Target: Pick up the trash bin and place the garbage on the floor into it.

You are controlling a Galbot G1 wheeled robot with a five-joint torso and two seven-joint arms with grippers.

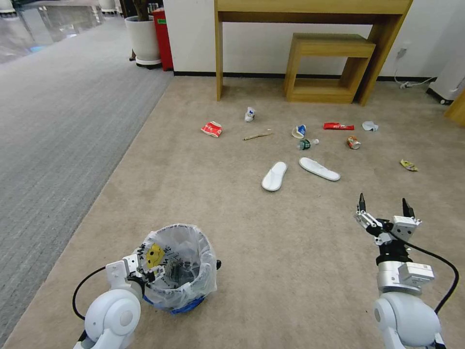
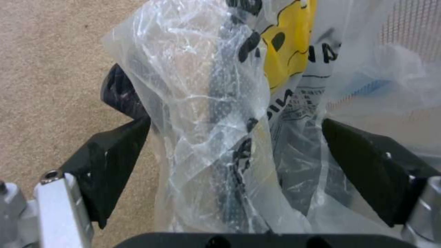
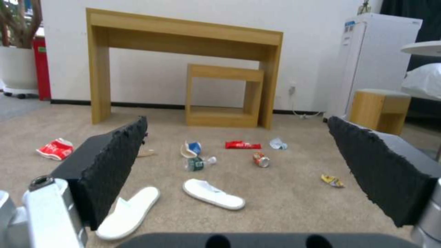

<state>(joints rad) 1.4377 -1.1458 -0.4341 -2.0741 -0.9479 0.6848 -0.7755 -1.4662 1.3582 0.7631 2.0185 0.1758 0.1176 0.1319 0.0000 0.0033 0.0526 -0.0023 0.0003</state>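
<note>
Left gripper [image 1: 154, 275] is at the near rim of the trash bin [image 1: 180, 265], low on the robot's left side on the beige floor [image 1: 271, 252]. Left wrist view: fingers [image 2: 110, 155] straddle the rim and bag, jaws spread, not pinching. Right gripper [image 1: 384, 209] hangs over bare carpet on the right, jaws wide apart, holding nothing. Garbage lies ahead near the wooden table [image 1: 310, 19]: two slippers [image 1: 274, 175], red carton [image 1: 211, 129], cup [image 1: 299, 131], green bottle [image 1: 306, 144], can [image 1: 353, 142], red wrapper [image 1: 338, 126]. Right wrist view adds a white fridge [image 3: 377, 62] and a wooden stool [image 3: 379, 110] off to the side.
</note>
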